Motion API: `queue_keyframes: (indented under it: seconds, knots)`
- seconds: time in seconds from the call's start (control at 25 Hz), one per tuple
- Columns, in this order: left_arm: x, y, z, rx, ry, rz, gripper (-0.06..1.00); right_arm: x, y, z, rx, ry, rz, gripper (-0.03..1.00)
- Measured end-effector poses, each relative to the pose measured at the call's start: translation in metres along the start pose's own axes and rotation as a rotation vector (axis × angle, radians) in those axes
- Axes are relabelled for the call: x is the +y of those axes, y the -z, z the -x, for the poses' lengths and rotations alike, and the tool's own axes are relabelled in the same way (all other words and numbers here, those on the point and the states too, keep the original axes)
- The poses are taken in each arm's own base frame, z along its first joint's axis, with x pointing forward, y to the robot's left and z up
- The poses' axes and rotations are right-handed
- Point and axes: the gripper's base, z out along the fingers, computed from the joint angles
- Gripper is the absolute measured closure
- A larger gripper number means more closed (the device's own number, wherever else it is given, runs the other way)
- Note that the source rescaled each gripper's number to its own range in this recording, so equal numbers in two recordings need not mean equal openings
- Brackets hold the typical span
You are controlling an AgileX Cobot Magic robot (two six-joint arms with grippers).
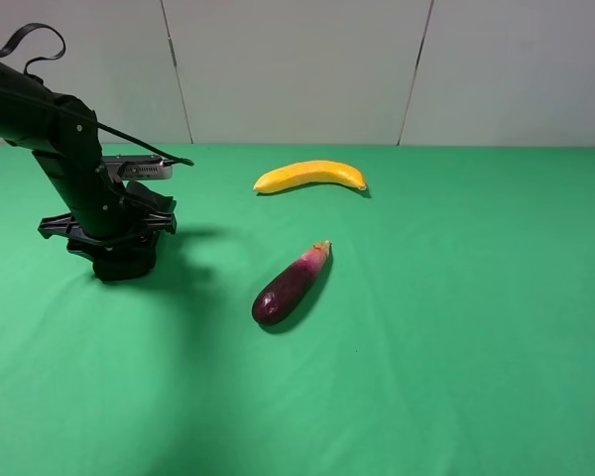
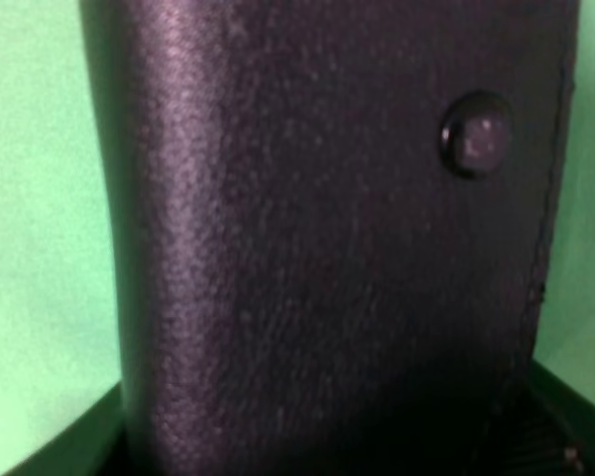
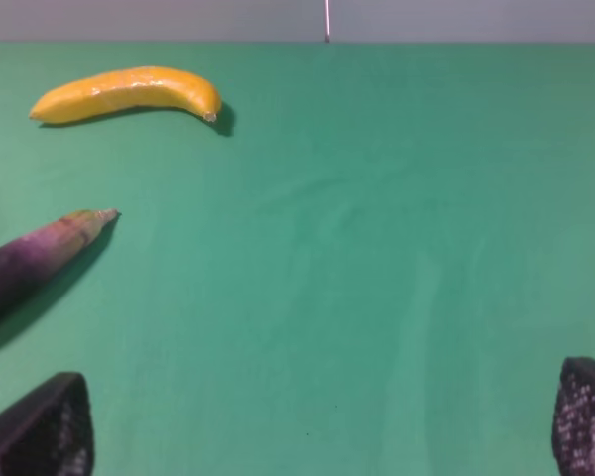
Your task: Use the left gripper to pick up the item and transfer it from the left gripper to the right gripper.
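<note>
Evidently the left tool is down on the table at its left side. The item, a black grained case, fills that arm's wrist view, standing between the two fingers, whose dark pads show at the lower corners. The fingers flank the case closely, but I cannot tell whether they are pressing on it or merely beside it. From the high camera the case itself blends in with the black arm.

The right tool has its jaws spread wide with nothing between them. It looks out over bare green cloth toward the banana and the eggplant, both well apart from the left arm.

The case looks light and flat, fairly stiff across its face yet likely to flex if squeezed hard. Its leather-like grain should give the pads decent friction. A snap stud sits near one edge, so the flap could gape if held by that layer alone. I judge it best gripped across the full folded thickness, towards one end, so a free length is left for the other arm to take
</note>
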Motion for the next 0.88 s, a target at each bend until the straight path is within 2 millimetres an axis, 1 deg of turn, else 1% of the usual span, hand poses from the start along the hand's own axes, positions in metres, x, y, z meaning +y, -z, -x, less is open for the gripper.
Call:
queue_keyframes:
  seconds: [0.4, 0.56, 0.88]
  knots:
    - [0.000, 0.001, 0.000, 0.006, 0.002, 0.002, 0.86, 0.000, 0.000, 0.000, 0.000, 0.000, 0.000, -0.03]
    - [0.000, 0.005, 0.002, 0.034, 0.008, 0.010, 0.88, 0.000, 0.000, 0.000, 0.000, 0.000, 0.000, -0.03]
    - [-0.001, 0.042, 0.014, 0.029, -0.060, 0.022, 0.89, 0.000, 0.000, 0.000, 0.000, 0.000, 0.000, -0.03]
